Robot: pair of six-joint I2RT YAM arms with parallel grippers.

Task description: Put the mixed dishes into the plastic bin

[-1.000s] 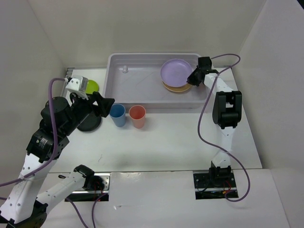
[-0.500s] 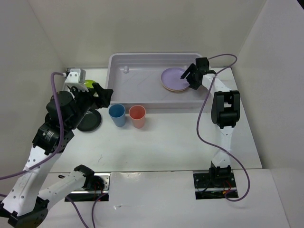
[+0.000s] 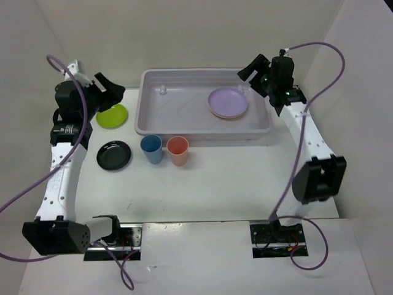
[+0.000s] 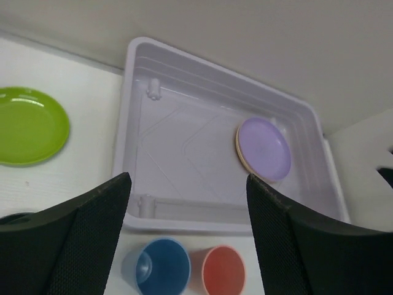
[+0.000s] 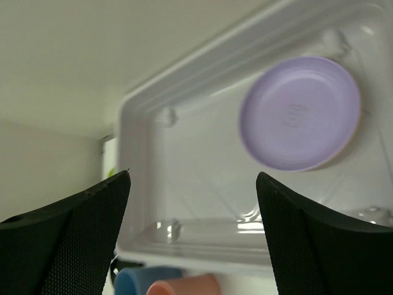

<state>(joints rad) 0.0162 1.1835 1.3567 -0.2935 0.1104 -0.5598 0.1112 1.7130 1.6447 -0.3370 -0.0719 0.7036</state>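
You had 2 of the 6 dishes in the bin (image 3: 184,110): the lavender plate (image 3: 228,101) lay on the orange plate (image 3: 223,116) at the tub's right end, upper centre of the overhead frame. 4 were left out on the table (image 3: 215,184): the green plate (image 3: 112,115) and black dish (image 3: 114,155) at the left, and the blue cup (image 3: 151,148) and pink cup (image 3: 177,150) side by side just below the bin's near wall. Your left gripper (image 4: 187,181), upper left, stood wide open and empty. Your right gripper (image 5: 193,178), upper right by the bin's corner, was also wide open, holding nothing.
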